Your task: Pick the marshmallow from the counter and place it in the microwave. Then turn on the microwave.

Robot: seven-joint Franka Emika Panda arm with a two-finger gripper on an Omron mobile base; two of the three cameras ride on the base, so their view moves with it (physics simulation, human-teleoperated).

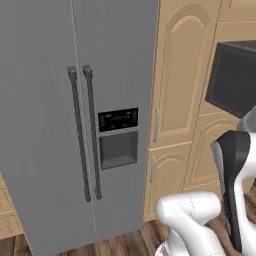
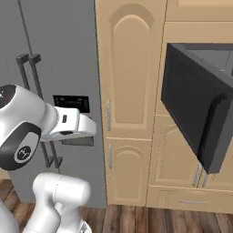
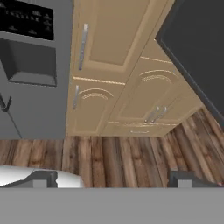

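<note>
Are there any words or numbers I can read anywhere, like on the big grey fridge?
None can be read.
Fridge control panel: small pale marks on black, too blurred to read.
Robot arm: a small round mark on a dark joint, too small to read.
Microwave door: no writing visible.

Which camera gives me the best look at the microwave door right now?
The right base view: the microwave door stands swung open, dark panel and cavity edge visible. The left base view catches its dark door at the right edge; the hand view shows one dark corner at upper right.
</note>
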